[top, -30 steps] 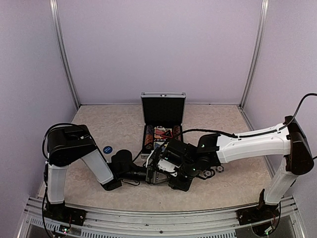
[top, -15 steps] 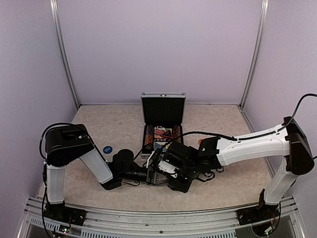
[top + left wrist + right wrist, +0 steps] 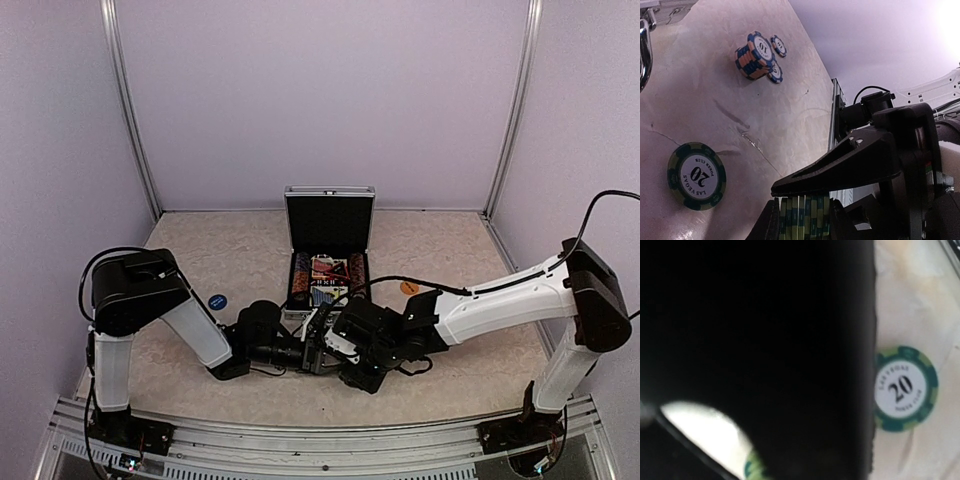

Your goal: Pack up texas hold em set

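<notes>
Ribbed silver aluminium case (image 3: 329,214), lid upright, stands open mid-way across the marbled table (image 3: 200,260). Only the left wrist view shows the left tool (image 3: 801,226) clenching a green edge-striped chip stack (image 3: 805,212). Whether the right tool (image 3: 325,343) grips anything cannot be told.

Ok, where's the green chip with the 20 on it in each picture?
Top external: the green 20 chip cannot be seen here, only the table.
Left wrist: green 20 chip lies flat at lower left.
Right wrist: the chip is right of centre, next to a big dark blur.
Shared landmark: the beige marbled table, which every view shows.
</notes>
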Robot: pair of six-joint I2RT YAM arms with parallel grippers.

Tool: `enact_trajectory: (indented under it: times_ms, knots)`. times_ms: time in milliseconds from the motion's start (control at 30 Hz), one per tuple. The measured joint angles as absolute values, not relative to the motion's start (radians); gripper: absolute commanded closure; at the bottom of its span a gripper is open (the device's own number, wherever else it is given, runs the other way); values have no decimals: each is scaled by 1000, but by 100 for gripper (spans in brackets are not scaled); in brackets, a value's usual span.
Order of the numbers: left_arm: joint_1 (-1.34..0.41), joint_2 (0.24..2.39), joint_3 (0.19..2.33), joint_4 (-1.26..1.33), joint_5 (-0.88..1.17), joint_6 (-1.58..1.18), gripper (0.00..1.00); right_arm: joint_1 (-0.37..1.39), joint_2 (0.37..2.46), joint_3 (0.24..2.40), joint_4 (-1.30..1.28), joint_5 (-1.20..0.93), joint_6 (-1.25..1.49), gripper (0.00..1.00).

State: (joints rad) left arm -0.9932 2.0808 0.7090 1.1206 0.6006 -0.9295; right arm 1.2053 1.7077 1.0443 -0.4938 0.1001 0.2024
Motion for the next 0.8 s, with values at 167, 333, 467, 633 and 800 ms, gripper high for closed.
enact_trajectory:
  times_ms: [167, 333, 467, 633, 800]
  knots:
    - [-992, 2081, 707, 1074, 585, -929, 100, 1204, 1737, 1026, -439, 91, 219, 100]
    - [-990, 2081, 689, 1057, 569, -938, 100, 1201, 1769, 1025, -400, 71, 236, 100]
    - [-994, 2079, 681, 1053, 551, -941, 100, 1198, 1779, 1024, -386, 56, 261, 100]
    - [-997, 2061, 661, 1037, 535, -949, 100, 1198, 1790, 1025, -368, 30, 280, 100]
    - [-1000, 2025, 633, 1009, 502, -953, 100, 1198, 1811, 1048, -366, 12, 310, 100]
